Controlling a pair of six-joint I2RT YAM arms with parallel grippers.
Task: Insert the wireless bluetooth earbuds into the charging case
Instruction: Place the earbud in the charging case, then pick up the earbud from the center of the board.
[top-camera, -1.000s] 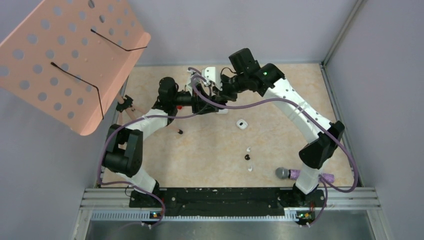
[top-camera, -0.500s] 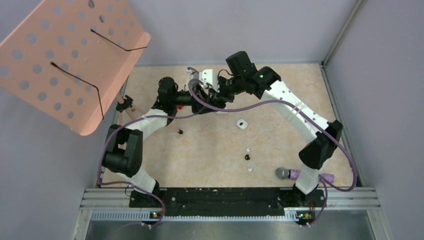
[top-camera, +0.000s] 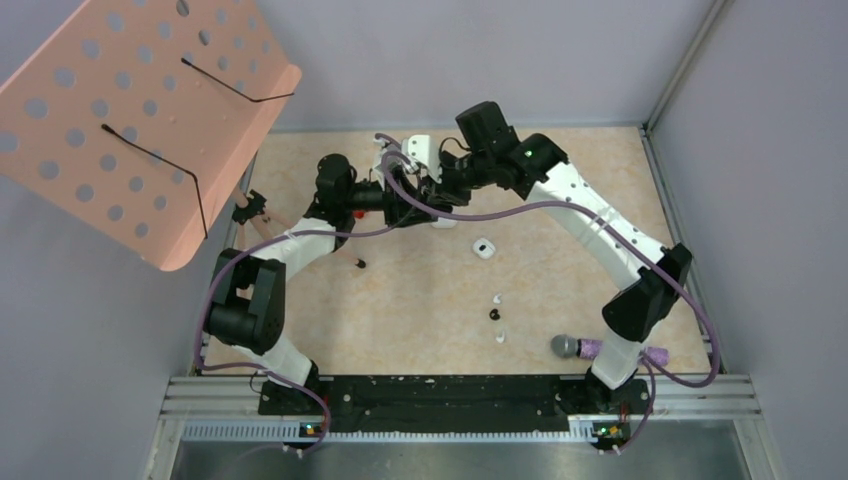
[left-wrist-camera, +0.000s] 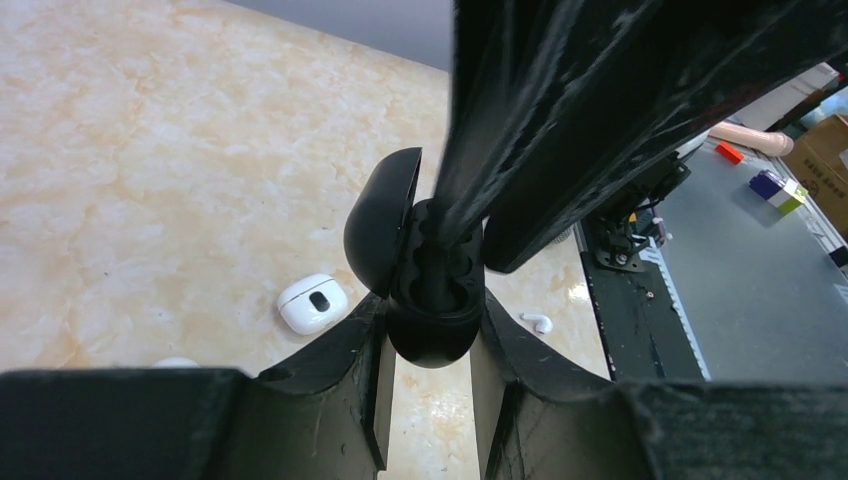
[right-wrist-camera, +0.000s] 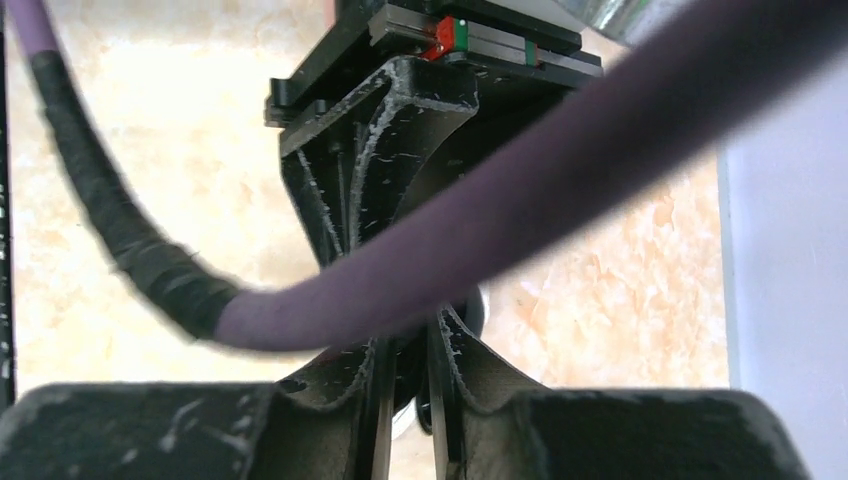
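The shiny black round charging case (left-wrist-camera: 432, 322) is clamped between the left jaws, its lid swung open. The right jaws are close together with just a thin gap, tips down in the case; I cannot tell if anything is pinched there. Three tiny earbuds (top-camera: 497, 298), white, black and white, lie near each other on the pale marble-look surface (top-camera: 420, 300). A small white pebble-shaped case (top-camera: 483, 248) lies between them and the jaws. A purple glitter microphone (top-camera: 575, 347) rests by the right arm's base.
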